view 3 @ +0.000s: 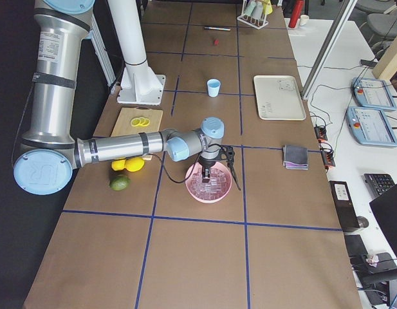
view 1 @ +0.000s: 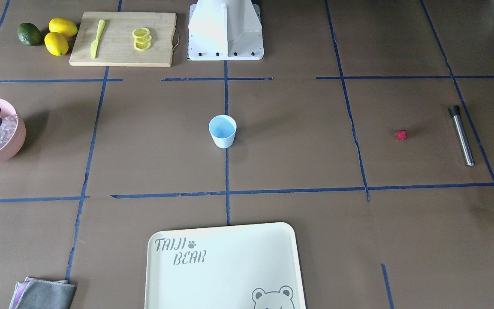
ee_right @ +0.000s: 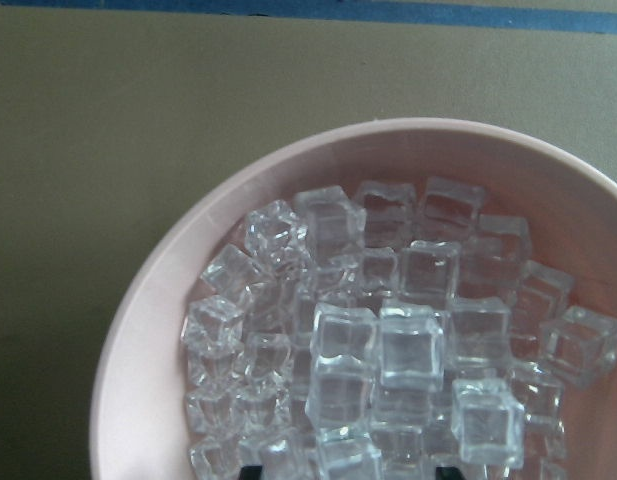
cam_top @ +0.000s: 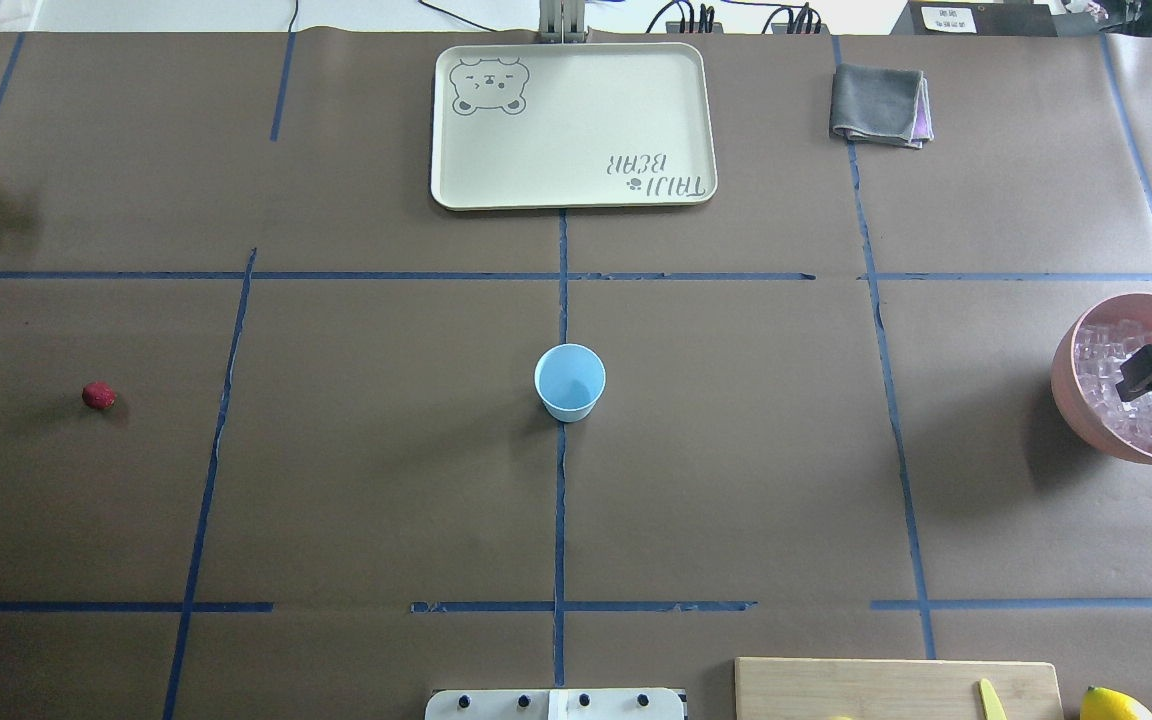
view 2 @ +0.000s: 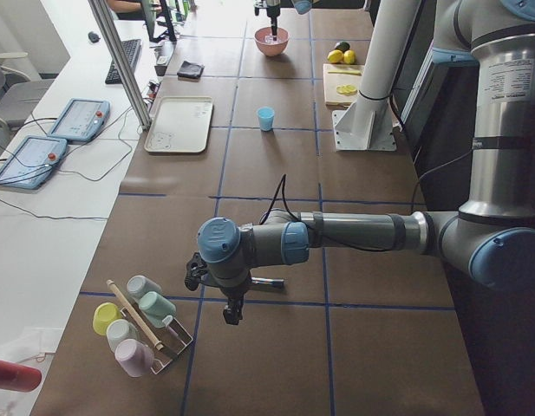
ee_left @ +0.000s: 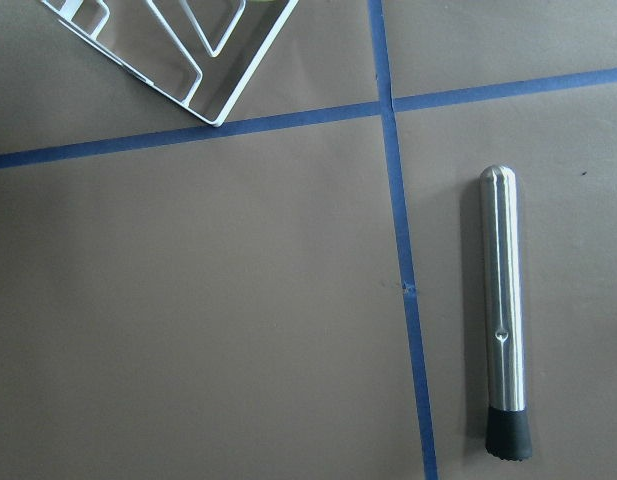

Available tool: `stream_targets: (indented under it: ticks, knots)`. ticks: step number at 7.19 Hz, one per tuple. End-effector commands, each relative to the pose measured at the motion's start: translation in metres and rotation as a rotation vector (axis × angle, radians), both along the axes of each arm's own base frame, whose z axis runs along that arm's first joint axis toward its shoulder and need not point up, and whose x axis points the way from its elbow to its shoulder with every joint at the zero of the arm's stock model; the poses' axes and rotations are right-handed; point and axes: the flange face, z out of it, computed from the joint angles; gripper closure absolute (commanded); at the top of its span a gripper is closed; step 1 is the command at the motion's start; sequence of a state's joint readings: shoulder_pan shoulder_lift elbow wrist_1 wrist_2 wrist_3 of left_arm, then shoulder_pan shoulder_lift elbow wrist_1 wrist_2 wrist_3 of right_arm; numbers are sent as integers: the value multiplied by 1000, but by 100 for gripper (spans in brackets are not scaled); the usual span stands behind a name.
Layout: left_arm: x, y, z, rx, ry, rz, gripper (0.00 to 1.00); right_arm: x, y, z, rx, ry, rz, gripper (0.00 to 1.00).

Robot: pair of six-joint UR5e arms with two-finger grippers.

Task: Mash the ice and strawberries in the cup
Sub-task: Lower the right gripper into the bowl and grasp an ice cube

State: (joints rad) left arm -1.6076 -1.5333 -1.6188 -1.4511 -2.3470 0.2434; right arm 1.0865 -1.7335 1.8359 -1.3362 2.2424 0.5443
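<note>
The light-blue cup [cam_top: 569, 382] stands upright and empty at the table's middle. The ice [ee_right: 388, 340] fills a pink bowl [cam_top: 1071, 390] at the table's right end. My right gripper [cam_top: 1136, 376] hangs just over the ice, its fingers apart and empty. The small red strawberry [cam_top: 98, 395] lies alone on the table toward the left end. My left gripper [view 2: 231, 310] shows only in the exterior left view, high over the table's left end; I cannot tell if it is open. A steel muddler [ee_left: 501, 310] with a black tip lies below its wrist camera.
A cream tray [cam_top: 456, 190] lies at the far edge. A grey cloth [cam_top: 876, 105] lies to its right. A cutting board [view 1: 114, 56] holds lemon slices [view 1: 142, 38] and a yellow knife [view 1: 97, 38], beside lemons [view 1: 56, 43]. A wire rack [view 2: 176, 342] of cups stands at the left end.
</note>
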Motion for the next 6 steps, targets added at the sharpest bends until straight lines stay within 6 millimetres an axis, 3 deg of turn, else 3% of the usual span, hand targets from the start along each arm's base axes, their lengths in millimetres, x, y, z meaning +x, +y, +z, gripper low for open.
stream_targets:
  ticks: [1,5,6]
  knots:
    - [0,-1,-7,-5,-2,-20,0,-1,0,1,1,0,-4,35]
    - [-1,-1,-14,3,-2,-26,0,-14,-11,11,-10,3,-20,36]
    - [0,-1,-14,3,-2,-25,0,-14,-11,9,-8,1,-21,42]
